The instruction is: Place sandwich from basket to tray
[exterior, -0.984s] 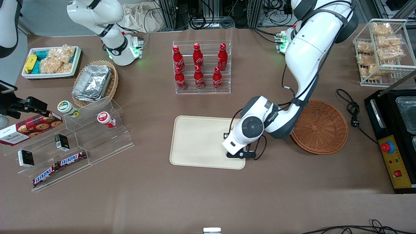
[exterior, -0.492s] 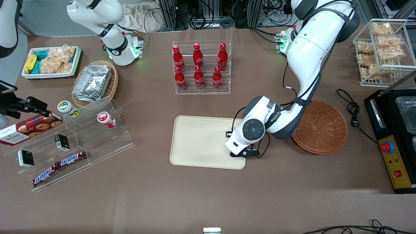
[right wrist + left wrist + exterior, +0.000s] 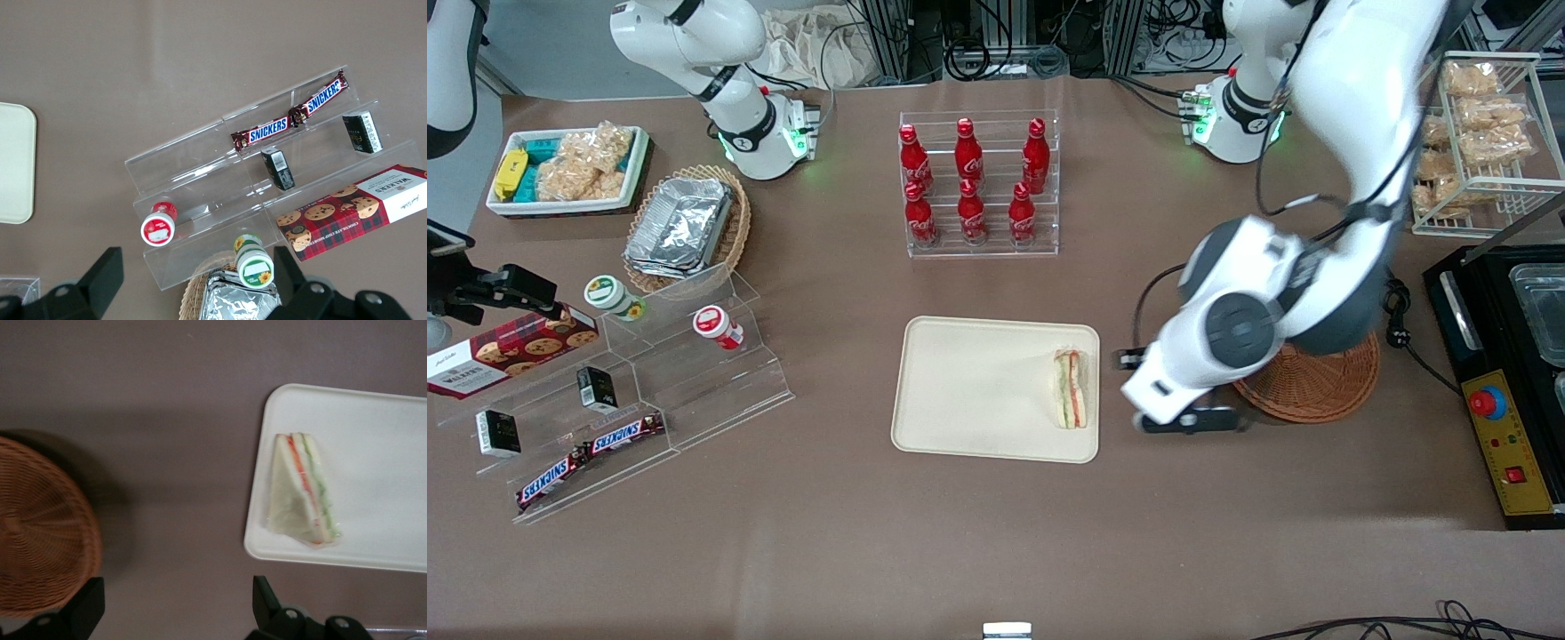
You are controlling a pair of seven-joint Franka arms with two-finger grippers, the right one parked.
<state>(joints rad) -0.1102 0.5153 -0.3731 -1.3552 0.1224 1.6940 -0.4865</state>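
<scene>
Placement looks done, judging by how things lie. Going across the front view, the tray (image 3: 978, 391) comes first, flat on the brown table, its surface bare except at the end toward the working arm. There the sandwich (image 3: 1071, 388) lies on its side, its green and orange-red filling layers showing, just inside the rim and touching nothing else. The wrist view agrees: the sandwich (image 3: 301, 490) rests wholly within the tray (image 3: 373, 453), near a corner, with no finger on it.

Next comes the gripper (image 3: 1183, 420), raised above the bare table between tray and basket — apart from both. Its two dark fingers (image 3: 267, 607) are spread wide with only table between them, so nothing is held.

Last is the basket (image 3: 1316, 382), partly under the arm; the part that shows, in both the front and wrist views (image 3: 40, 533), holds nothing.

What seems left is small — drawing the arm clear. The sandwich sits close to the rim, though it looks settled.
</scene>
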